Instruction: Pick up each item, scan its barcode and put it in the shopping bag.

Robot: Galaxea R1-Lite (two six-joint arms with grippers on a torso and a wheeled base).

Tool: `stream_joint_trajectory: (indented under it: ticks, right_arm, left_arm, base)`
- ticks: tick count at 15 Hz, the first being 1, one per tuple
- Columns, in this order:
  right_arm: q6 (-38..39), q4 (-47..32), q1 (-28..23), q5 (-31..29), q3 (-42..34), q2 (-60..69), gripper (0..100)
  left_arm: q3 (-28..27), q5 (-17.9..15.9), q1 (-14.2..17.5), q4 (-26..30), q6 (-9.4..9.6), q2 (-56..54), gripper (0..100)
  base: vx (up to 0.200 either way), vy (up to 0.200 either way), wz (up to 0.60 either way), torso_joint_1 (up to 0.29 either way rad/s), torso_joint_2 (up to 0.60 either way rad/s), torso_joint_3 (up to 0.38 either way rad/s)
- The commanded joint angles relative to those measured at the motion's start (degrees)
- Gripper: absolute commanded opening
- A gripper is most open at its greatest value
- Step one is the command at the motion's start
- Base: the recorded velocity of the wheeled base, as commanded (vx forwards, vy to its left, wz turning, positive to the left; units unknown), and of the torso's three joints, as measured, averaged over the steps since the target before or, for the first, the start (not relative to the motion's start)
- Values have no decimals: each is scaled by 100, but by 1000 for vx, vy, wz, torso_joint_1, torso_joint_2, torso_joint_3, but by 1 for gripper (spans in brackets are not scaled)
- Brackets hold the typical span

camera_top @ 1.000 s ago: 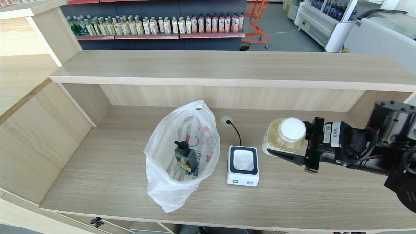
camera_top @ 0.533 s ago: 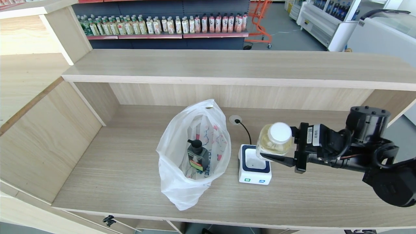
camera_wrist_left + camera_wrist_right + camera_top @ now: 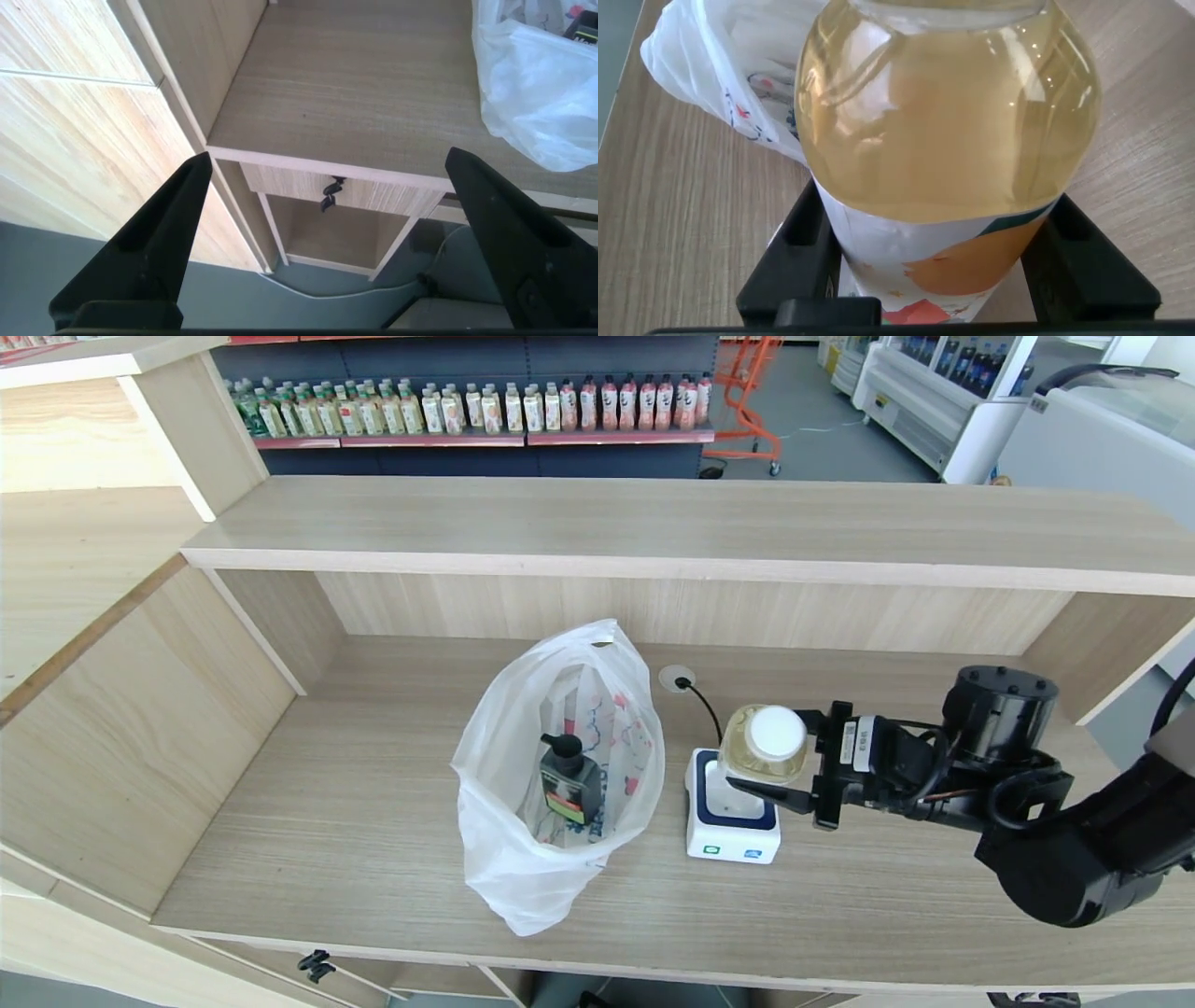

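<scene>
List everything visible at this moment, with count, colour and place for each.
counter: one, light wood, carries the items below
shopping bag: one, translucent white, standing open mid-counter
pump bottle: one, dark with a black pump, upright inside the shopping bag
scanner: one, white with a dark blue frame, on the counter to the robot's right of the bag
cable: one, black, runs from the scanner to a hole in the counter
jar: one, yellowish liquid, white cap, held over the scanner
drink bottles: many, green, pale and pink, on the store shelf behind
trolley: one, orange, in the aisle behind
right gripper: black, shut on the jar
left gripper: black, open, by the counter's front edge
</scene>
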State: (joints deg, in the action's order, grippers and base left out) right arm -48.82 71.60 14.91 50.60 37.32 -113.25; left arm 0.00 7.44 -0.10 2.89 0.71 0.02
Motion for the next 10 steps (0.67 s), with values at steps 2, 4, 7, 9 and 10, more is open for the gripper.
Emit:
stream_joint_trajectory:
  ticks: [2, 4, 7, 9, 10]
  right_arm:
    - [-13, 39, 12, 2, 127, -312, 0]
    - [-4, 30, 12, 11, 347, -443, 0]
    - [-66, 30, 3, 2, 540, -610, 0]
    - [-136, 30, -6, 2, 558, -637, 0]
    - [-207, 21, -6, -7, 558, -654, 0]
  left_arm:
    - [0, 3, 1, 1, 0, 6, 100]
    - [0, 3, 1, 1, 0, 6, 100]
    - [0, 3, 1, 1, 0, 6, 100]
    - [0, 3, 1, 1, 0, 6, 100]
    - [0, 3, 1, 1, 0, 6, 100]
  base:
    - [0, 0, 0, 0, 0, 0]
    - [0, 0, 0, 0, 0, 0]
    - [0, 0, 0, 0, 0, 0]
    - [0, 0, 0, 0, 0, 0]
    - [0, 0, 0, 0, 0, 0]
